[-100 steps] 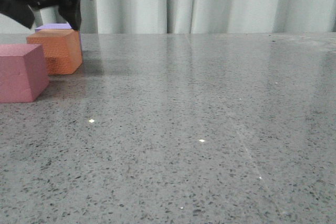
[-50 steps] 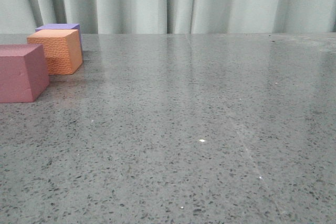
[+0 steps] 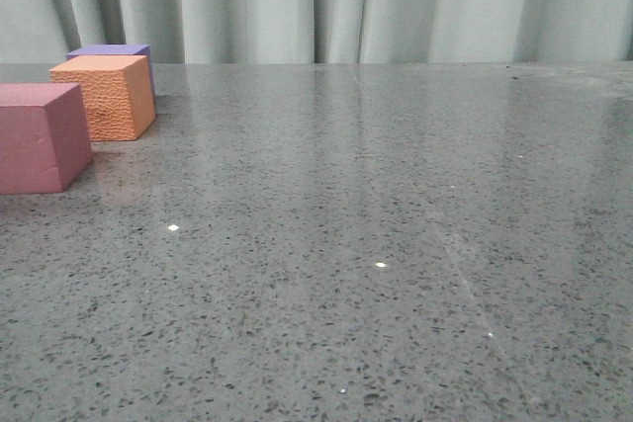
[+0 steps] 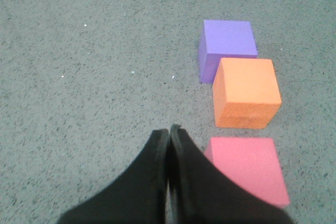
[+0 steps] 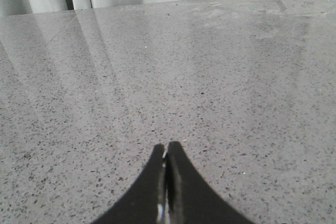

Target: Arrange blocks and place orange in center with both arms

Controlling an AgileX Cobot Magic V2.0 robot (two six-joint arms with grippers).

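Three foam cubes stand in a row at the table's far left. The pinkish-red cube (image 3: 40, 135) is nearest, the orange cube (image 3: 107, 96) sits in the middle, and the purple cube (image 3: 114, 50) is behind it. The left wrist view shows the same row: purple cube (image 4: 227, 48), orange cube (image 4: 247, 92), pinkish-red cube (image 4: 249, 166). My left gripper (image 4: 169, 131) is shut and empty, raised above the table beside the pinkish-red cube. My right gripper (image 5: 166, 147) is shut and empty over bare table, with no cube in its view. Neither gripper shows in the front view.
The grey speckled table (image 3: 376, 244) stretches right of the cubes. A pale curtain (image 3: 346, 2) hangs along the table's far edge.
Earlier my left gripper hung above the orange and purple cubes in the front view. It has since left that view. The cubes have not moved.
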